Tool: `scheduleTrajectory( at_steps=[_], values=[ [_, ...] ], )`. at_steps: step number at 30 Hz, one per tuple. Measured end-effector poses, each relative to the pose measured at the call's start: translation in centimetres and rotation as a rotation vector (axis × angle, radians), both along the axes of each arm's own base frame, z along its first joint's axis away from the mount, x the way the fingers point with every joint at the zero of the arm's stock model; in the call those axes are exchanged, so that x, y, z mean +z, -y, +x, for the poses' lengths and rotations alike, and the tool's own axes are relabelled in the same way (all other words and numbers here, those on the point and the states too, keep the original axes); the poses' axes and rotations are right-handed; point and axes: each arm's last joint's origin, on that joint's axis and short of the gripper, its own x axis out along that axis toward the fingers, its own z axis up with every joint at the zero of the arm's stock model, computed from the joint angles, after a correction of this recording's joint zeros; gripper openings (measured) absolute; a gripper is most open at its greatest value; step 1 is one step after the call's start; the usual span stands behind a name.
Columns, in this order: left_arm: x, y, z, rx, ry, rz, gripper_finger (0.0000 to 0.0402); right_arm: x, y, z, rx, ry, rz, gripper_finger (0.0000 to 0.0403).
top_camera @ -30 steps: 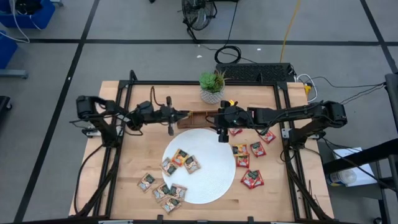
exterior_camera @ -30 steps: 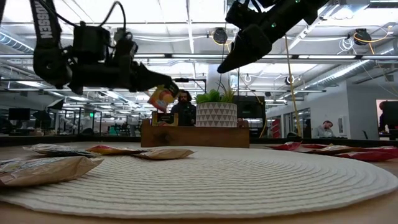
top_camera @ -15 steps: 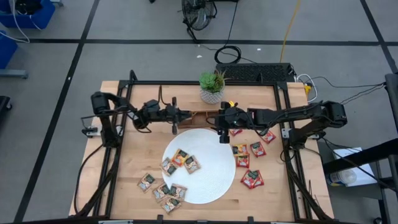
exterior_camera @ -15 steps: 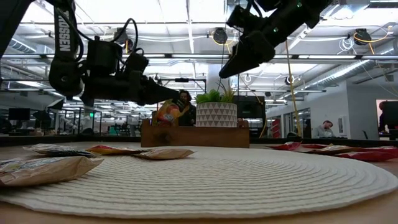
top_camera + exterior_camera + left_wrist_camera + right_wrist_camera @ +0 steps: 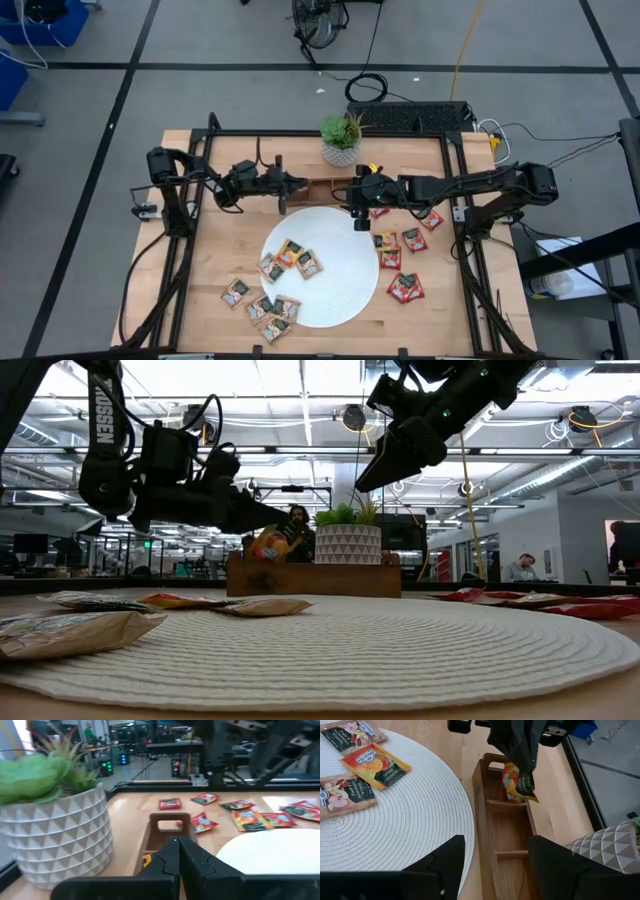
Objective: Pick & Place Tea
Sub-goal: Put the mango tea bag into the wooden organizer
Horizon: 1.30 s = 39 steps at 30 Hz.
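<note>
My left gripper (image 5: 298, 184) is shut on an orange sachet (image 5: 518, 784) over the left end compartment of the wooden tray (image 5: 328, 188). My right gripper (image 5: 357, 221) is open and hangs over the far edge of the white round plate (image 5: 340, 285), beside the tray and touching nothing. Two tan sachets (image 5: 293, 258) and an orange one lie flat on the plate, and several more (image 5: 262, 306) lie on the table by its near left edge. Red sachets (image 5: 404, 250) lie flat on the table to the right of the plate. My left gripper (image 5: 520, 762) pinches the orange sachet by its upper edge (image 5: 512, 770) between its two fingers. The fingers slant down from the table's left. The sachet hangs below them inside the tray's end compartment (image 5: 506, 790); whether it touches the tray I cannot tell.
A white patterned pot with a green plant (image 5: 341, 140) stands just behind the tray. The tray's middle and right compartments (image 5: 512, 837) show bare wood. The dark frame rails (image 5: 455, 200) run along the table's sides. People sit in the room beyond the table.
My left gripper has moved toward the table's right and come down, carrying the orange sachet from above the tray's left end into its end compartment. It has stayed shut on the sachet.
</note>
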Motion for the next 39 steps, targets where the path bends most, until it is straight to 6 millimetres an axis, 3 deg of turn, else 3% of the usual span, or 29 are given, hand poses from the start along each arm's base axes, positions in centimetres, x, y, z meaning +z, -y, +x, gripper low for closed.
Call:
scheduleTrajectory(
  at_steps=[16, 22, 26, 31, 35, 39],
  values=[
    [0.1, -0.3, -0.1, 0.096, 0.013, -0.018, 0.0111, 0.0, 0.0, 0.0, -0.001, -0.006, 0.001, 0.0201],
    [2.6, 0.1, 0.3, 0.07, 0.13, -0.196, 0.0123, -0.1, 0.0, -0.1, -0.001, -0.012, 0.001, 0.0199],
    [4.1, 2.4, 1.7, -0.031, -0.034, -0.164, 0.0093, -0.1, 0.1, -0.1, -0.013, -0.017, -0.033, 0.0199],
    [6.0, 6.7, 4.0, 0.032, -0.436, 0.04, 0.0011, 0.7, 0.5, -0.5, -0.068, 0.002, -0.097, 0.0199],
    [7.4, 9.1, 4.8, 0.104, -0.634, 0.154, 0.0006, 1.0, 0.6, -0.7, -0.072, 0.018, -0.098, 0.0197],
    [7.9, 9.8, 4.8, 0.156, -0.683, 0.163, 0.0005, 0.8, 0.6, -0.9, -0.073, 0.013, -0.098, 0.0197]
  ],
)
